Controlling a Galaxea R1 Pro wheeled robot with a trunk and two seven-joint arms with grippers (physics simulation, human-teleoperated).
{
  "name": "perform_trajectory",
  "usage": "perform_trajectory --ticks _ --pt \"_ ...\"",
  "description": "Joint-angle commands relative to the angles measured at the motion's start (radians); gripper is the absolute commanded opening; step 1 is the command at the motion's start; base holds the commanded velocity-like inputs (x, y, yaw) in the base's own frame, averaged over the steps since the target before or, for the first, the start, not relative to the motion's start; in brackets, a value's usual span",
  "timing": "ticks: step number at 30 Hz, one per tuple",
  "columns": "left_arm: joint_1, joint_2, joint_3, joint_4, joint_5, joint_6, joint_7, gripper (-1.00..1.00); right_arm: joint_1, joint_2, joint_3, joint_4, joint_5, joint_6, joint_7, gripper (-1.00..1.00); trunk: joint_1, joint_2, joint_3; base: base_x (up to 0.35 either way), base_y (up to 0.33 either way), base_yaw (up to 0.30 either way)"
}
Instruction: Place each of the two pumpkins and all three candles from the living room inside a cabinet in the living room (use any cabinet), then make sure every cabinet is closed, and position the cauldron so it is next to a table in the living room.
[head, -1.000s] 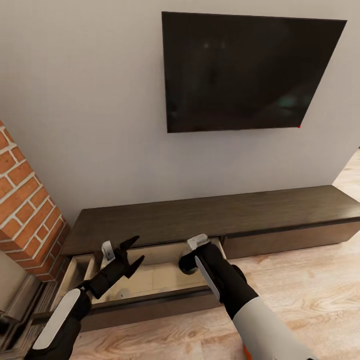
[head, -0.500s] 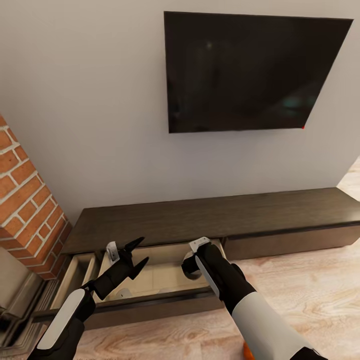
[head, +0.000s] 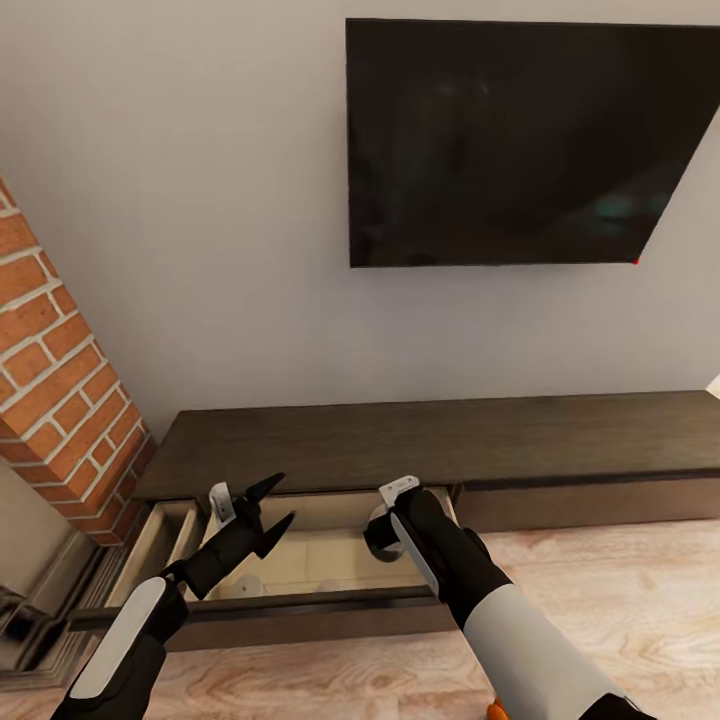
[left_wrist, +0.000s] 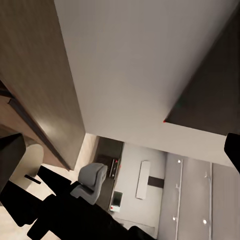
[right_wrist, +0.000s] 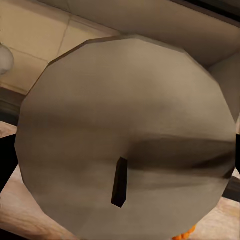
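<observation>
The long dark brown cabinet (head: 430, 440) stands against the wall under the black screen, and its left drawer (head: 300, 555) is pulled out, showing a pale beige inside. My right gripper (head: 380, 535) hangs over the drawer's right part, shut on a candle (right_wrist: 125, 140). The right wrist view looks onto the candle's round beige top and dark wick. My left gripper (head: 280, 500) is open and holds nothing above the drawer's left part. Two small pale round things (head: 250, 586) lie on the drawer floor; I cannot tell what they are. Only an orange bit of a pumpkin shows, and the cauldron is out of view.
A red brick chimney (head: 60, 400) rises at the left, close to the cabinet's end. The black screen (head: 530, 140) hangs on the pale wall. Light wood floor (head: 620, 580) runs in front of the cabinet. A scrap of orange (head: 495, 711) peeks out below my right forearm.
The whole picture has shifted, with the screen now further right, so the camera moved. Both grippers stay over the open drawer much as before.
</observation>
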Motion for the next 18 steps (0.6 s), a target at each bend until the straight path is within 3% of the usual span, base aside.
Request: perform_trajectory --ticks 1,9,18 --pt "-0.001 0.001 0.0 0.0 0.001 0.001 -0.003 1.0 -0.001 0.0 0.002 0.0 -0.006 0.003 -0.007 -1.0 0.0 0.0 -0.001 0.04 -0.049 0.002" --pt "-0.001 0.002 0.008 0.006 0.001 0.002 -0.005 1.0 -0.001 0.0 -0.005 0.008 -0.007 0.002 -0.008 -1.0 0.0 0.0 -0.001 0.089 -0.098 0.0" --pt "-0.001 0.002 0.013 0.001 0.002 0.005 -0.005 1.0 -0.018 0.0 -0.008 0.139 -0.005 -0.011 -0.01 -1.0 0.0 0.0 -0.001 0.004 -0.004 0.0"
